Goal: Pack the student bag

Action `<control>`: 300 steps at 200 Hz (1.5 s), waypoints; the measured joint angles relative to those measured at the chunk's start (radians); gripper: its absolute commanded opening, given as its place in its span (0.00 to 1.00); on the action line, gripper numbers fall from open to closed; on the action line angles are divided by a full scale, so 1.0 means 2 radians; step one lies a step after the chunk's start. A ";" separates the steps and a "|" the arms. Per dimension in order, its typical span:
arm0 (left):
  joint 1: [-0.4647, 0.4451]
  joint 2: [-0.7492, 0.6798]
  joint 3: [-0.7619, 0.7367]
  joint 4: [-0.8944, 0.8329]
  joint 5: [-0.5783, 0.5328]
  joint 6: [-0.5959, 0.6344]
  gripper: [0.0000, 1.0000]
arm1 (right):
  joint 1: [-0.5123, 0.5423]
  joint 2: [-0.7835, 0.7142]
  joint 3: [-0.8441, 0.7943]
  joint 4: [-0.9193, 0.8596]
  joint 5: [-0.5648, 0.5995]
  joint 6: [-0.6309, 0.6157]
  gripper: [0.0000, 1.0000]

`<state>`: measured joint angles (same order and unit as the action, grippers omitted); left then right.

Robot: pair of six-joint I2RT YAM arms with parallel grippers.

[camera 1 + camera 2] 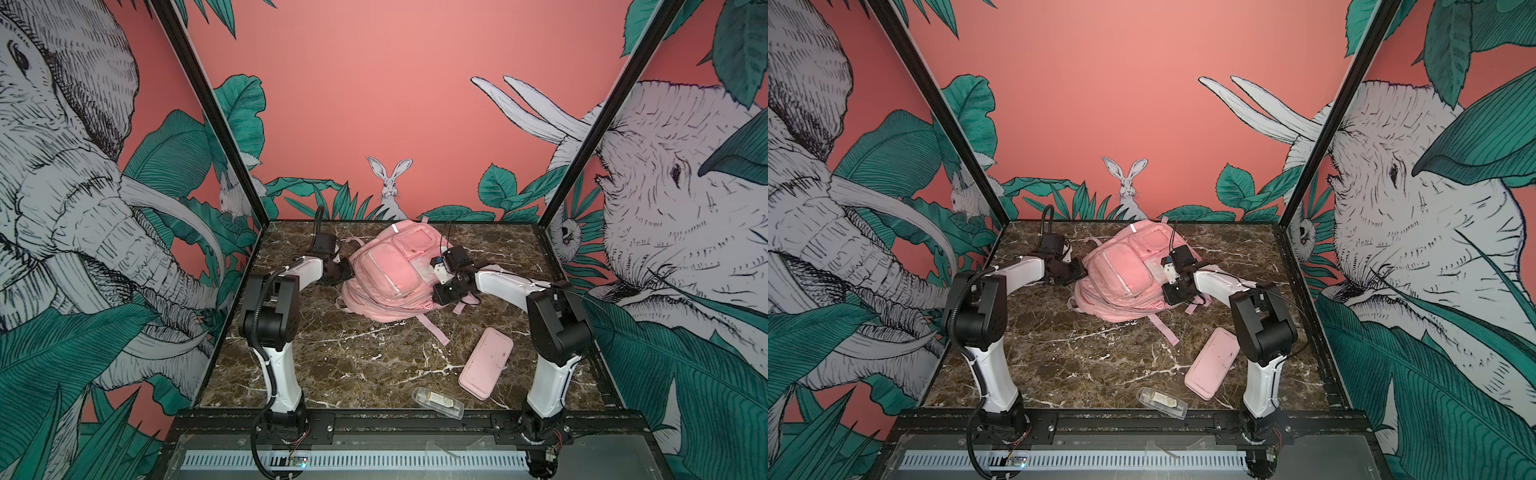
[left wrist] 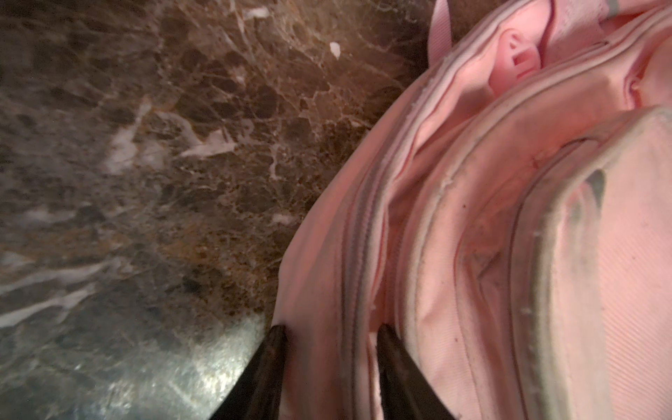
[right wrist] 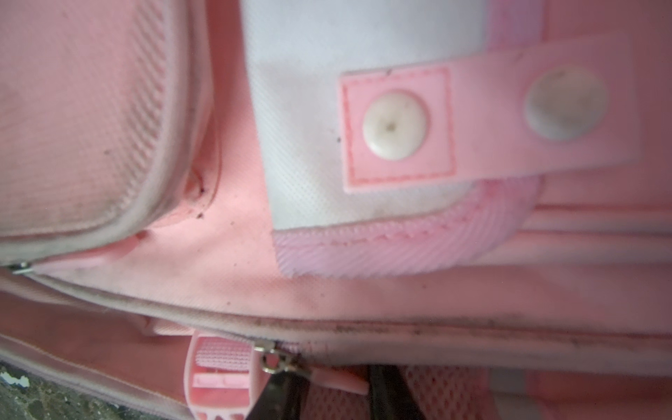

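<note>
The student bag, a soft pink backpack, lies front up at the back middle of the marble table in both top views. My left gripper is at its left side, part open around a fold of pink fabric with a zip seam. At the bag's right side is my right gripper. Its dark fingers stand a little apart, and the pink zip pull lies between them beside the metal slider.
A flat pink pencil case lies at the front right, close to the right arm's base. A small clear plastic box rests near the front edge. A loose bag strap trails toward the pencil case over the marble table.
</note>
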<state>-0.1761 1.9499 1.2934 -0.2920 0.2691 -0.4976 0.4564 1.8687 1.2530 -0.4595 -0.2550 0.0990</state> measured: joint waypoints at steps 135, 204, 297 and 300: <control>0.000 0.000 -0.013 0.022 0.017 -0.012 0.44 | 0.005 -0.050 -0.026 -0.019 0.002 0.013 0.00; -0.001 -0.008 -0.039 0.047 0.035 -0.031 0.27 | 0.013 -0.051 -0.013 -0.069 0.004 0.026 0.00; -0.004 -0.035 -0.088 0.099 0.041 -0.075 0.17 | 0.116 0.003 0.101 -0.137 -0.010 0.045 0.00; -0.004 -0.036 -0.089 0.100 0.041 -0.076 0.17 | 0.118 0.005 0.103 -0.138 -0.010 0.048 0.00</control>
<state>-0.1841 1.8782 1.1160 -0.0929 0.3508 -0.6498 0.6922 1.8793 1.4590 -0.7357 -0.2745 0.1959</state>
